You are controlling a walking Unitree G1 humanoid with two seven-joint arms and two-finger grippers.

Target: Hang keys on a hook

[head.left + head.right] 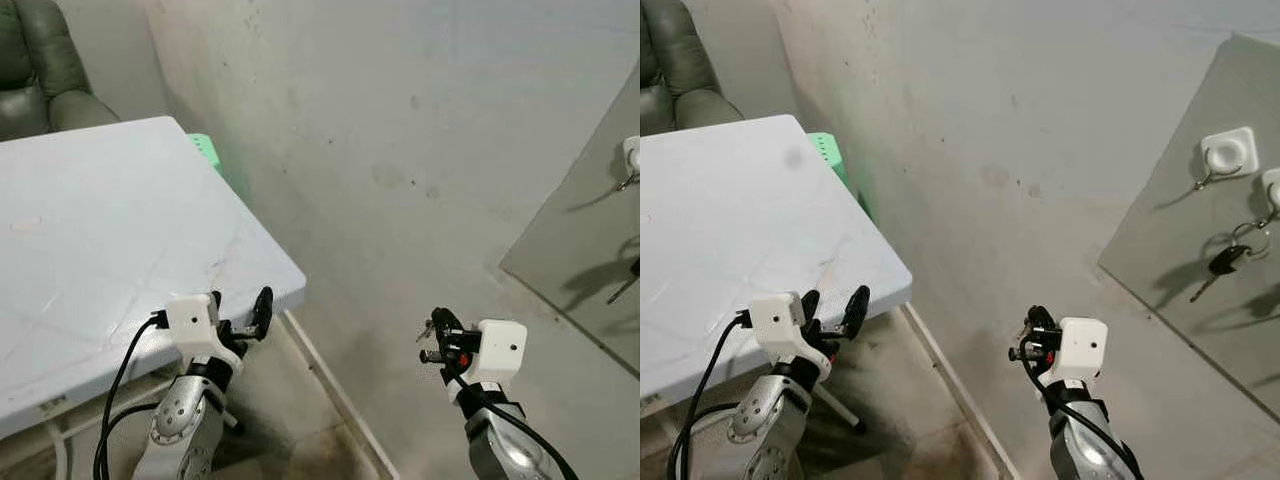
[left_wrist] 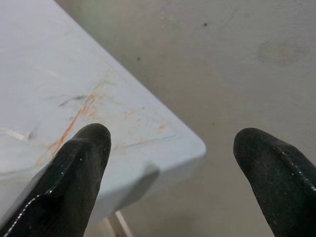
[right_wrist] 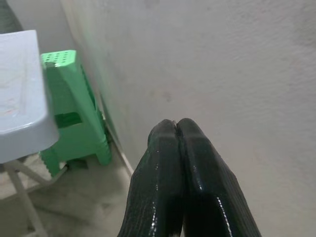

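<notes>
A bunch of keys with a black-headed key point(image 1: 1225, 262) hangs from a white hook point(image 1: 1272, 186) on a grey panel point(image 1: 1180, 290) leaning on the wall at the right. Beside it is a second white hook point(image 1: 1226, 152) with a bare metal prong. My right gripper point(image 1: 1035, 320) is low in front of the wall, well left of the panel. Its fingers point(image 3: 177, 129) are pressed shut, and a small bunch of metal keys shows at their tips. My left gripper point(image 1: 240, 308) is open over the near corner of the white table point(image 1: 110, 230), holding nothing.
A green plastic stool point(image 3: 74, 113) stands against the wall behind the table. A dark green armchair point(image 1: 35, 70) is at the far left. The table's leg point(image 1: 840, 408) and bare floor lie between my arms.
</notes>
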